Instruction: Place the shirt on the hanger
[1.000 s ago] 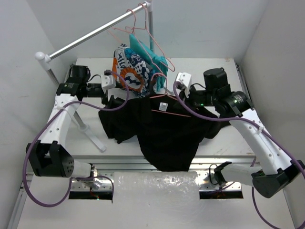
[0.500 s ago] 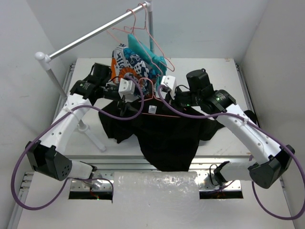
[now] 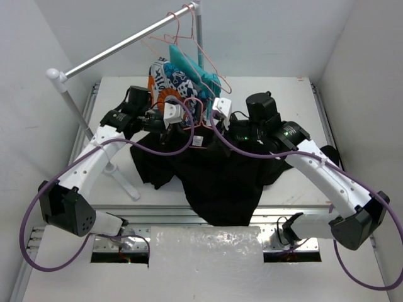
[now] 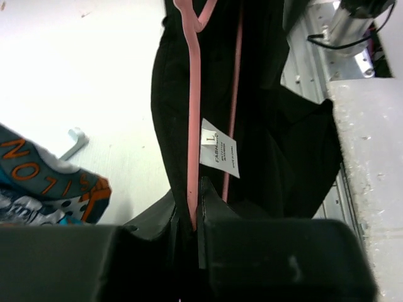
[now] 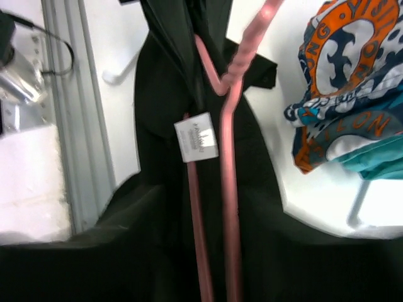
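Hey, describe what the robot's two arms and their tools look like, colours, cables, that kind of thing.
The left arm and right arm look the same: white tubular links joined by bulky black joint housings. A purple cable hangs in loose loops along each arm. Near each wrist sits a white camera block. The left tool has matte black fingers with angled tips.

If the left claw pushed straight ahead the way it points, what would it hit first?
Probably the shirt: its black cloth and white label lie just ahead of the left gripper, which pinches the hanger. Depth is unclear.
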`<state>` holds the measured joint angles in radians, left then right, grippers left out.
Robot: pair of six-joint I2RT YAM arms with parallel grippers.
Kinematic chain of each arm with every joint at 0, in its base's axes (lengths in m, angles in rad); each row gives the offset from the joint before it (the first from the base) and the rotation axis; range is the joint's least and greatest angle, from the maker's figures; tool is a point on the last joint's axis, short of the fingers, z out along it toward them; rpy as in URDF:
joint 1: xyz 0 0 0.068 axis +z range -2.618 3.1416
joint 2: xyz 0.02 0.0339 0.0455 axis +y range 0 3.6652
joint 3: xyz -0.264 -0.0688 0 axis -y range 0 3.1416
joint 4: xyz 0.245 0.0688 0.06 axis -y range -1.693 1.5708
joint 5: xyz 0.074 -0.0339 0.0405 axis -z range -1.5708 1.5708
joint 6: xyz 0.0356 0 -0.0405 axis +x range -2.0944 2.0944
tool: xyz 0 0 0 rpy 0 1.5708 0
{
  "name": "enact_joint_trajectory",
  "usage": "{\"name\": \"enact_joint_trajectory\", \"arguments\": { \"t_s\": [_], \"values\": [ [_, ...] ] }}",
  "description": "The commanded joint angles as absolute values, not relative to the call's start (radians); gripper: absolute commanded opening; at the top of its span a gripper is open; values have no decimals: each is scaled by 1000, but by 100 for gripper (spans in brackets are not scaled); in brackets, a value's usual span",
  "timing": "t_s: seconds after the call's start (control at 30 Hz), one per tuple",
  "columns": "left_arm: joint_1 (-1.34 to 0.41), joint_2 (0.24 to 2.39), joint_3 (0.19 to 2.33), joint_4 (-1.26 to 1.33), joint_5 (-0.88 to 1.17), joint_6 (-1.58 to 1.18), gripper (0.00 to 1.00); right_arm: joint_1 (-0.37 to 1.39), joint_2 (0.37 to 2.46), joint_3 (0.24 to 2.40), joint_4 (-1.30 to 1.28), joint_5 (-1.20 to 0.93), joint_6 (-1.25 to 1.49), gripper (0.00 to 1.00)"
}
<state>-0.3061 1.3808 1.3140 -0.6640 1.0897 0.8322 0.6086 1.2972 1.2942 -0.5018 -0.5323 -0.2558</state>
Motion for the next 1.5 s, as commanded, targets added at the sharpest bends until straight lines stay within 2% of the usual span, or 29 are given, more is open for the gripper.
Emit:
{"name": "enact_joint_trajectory", "arguments": {
  "t_s": [0.0, 0.1, 0.13, 0.2, 0.33, 0.37, 0.47, 0.53, 0.57, 0.6, 0.7, 0.77, 0.87, 1.0, 1.07, 1.13, 1.17, 1.37, 1.47],
  "values": [
    [-313, 1365, 1318, -621, 1051, 838, 0, 620, 1246, 1278, -399, -488, -201, 75],
    [-314, 1361, 1309, -612, 979, 836, 0, 620, 1218, 1314, -388, -387, -103, 95],
    [-314, 1359, 1307, -611, 965, 839, 0, 618, 1213, 1324, -391, -338, -42, 99],
    [-314, 1355, 1302, -604, 937, 842, 0, 618, 1197, 1354, -428, -289, 23, 99],
    [-314, 1345, 1295, -594, 911, 836, 0, 618, 1171, 1362, -564, -140, 196, 70],
    [-314, 1342, 1293, -594, 905, 836, 0, 617, 1163, 1353, -592, -62, 228, 52],
    [-316, 1339, 1287, -589, 890, 838, 0, 557, 1128, 1318, -698, 11, 369, 36],
    [-316, 1339, 1287, -586, 887, 838, 0, 420, 1120, 1295, -752, -59, 478, 37],
    [-316, 1338, 1285, -584, 888, 838, 0, 388, 1118, 1278, -755, -89, 501, 43],
    [-318, 1338, 1281, -574, 894, 836, 0, 367, 1115, 1244, -736, -101, 511, 56],
    [-322, 1338, 1269, -551, 891, 810, 0, 364, 1124, 1213, -690, -126, 514, 65],
    [-328, 1333, 1264, -546, 890, 807, 0, 362, 1144, 1209, -686, -140, 514, 67],
    [-328, 1330, 1259, -543, 896, 804, 0, 364, 1150, 1174, -645, -201, 506, 63],
    [-328, 1328, 1253, -519, 902, 788, 0, 362, 1146, 1121, -591, -232, 508, 56],
    [-330, 1328, 1253, -512, 910, 782, 0, 362, 1153, 1092, -543, -236, 505, 43],
    [-330, 1328, 1253, -503, 910, 775, 0, 364, 1169, 1091, -525, -233, 494, 24],
    [-330, 1328, 1252, -499, 907, 758, 0, 362, 1178, 1101, -516, -226, 489, 2],
    [-330, 1322, 1224, -431, 865, 638, 0, 402, 1181, 1118, -439, -235, 404, 0],
    [-331, 1318, 1204, -382, 831, 594, 0, 521, 1184, 1127, -428, -186, 298, 0]
  ]
}}
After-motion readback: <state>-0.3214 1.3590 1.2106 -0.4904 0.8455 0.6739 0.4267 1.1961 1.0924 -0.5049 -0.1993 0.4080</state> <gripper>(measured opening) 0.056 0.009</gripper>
